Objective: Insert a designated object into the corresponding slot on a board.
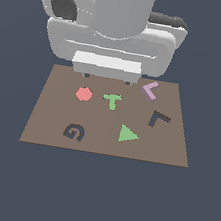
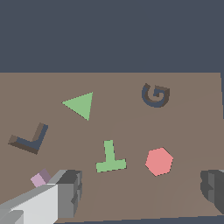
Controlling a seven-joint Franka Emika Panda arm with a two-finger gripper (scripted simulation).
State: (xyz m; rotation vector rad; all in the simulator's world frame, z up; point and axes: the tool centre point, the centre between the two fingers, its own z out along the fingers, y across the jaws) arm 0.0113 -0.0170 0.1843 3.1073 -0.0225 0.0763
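The reach is in hand: the gripper [image 2: 140, 188] hangs wide apart and empty over the board's [image 1: 49, 123] far edge. The lilac block [image 1: 149, 90] lies at two o'clock on the board, loose, just beyond the dark L slot [image 1: 158, 119]. Next, I judge, it must shift toward the block, descend and pinch. Around the brown board is plain dark blue floor.

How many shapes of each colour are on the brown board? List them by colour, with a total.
Green: 2, the T and the triangle
Red: 1, the hexagon
Lilac: 1, the L block
Dark cut-outs: 2, the G and the L slot
Total: 6
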